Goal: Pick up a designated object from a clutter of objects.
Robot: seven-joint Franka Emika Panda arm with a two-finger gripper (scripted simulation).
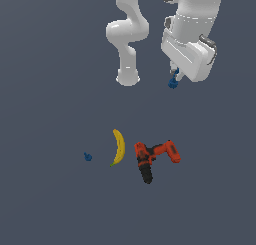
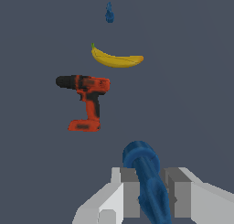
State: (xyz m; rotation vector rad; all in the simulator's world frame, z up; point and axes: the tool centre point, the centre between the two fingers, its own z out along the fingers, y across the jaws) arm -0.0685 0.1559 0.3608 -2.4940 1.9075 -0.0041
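My gripper (image 1: 174,80) hangs high above the floor at the exterior view's upper right, shut on the designated object (image 1: 173,83), a tiny dark-blue knobby piece. In the wrist view this blue piece (image 2: 147,173) fills the gap between the two grey fingers (image 2: 130,193). Below lies the rest of the clutter: a yellow banana (image 1: 118,147), a red-and-black power drill (image 1: 152,158) to its right in the exterior view, and a second tiny blue piece (image 1: 88,157) to its left. The wrist view shows the same banana (image 2: 117,58), drill (image 2: 87,99) and second blue piece (image 2: 109,13).
The arm's white base (image 1: 128,78) stands on the dark grey floor behind the clutter, to the exterior view's left of my gripper.
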